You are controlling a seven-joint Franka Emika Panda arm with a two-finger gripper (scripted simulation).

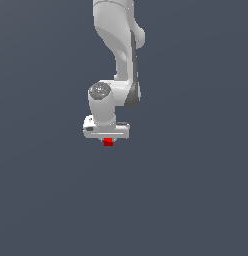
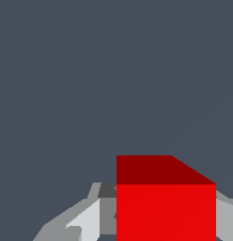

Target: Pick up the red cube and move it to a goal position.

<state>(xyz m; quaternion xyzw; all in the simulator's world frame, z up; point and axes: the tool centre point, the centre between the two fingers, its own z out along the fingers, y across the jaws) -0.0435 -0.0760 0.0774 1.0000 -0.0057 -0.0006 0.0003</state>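
Note:
In the exterior view the red cube shows as a small red block just under the white gripper body, against the plain grey surface. My gripper points down from the white arm, and its fingers are barely visible there. In the wrist view the red cube fills the space between the two grey fingers. One finger sits against each side of it. My gripper is shut on the red cube. No goal marker shows in either view.
The white arm rises behind the gripper toward the top of the exterior view. Plain grey surface lies all around, with no other object in sight.

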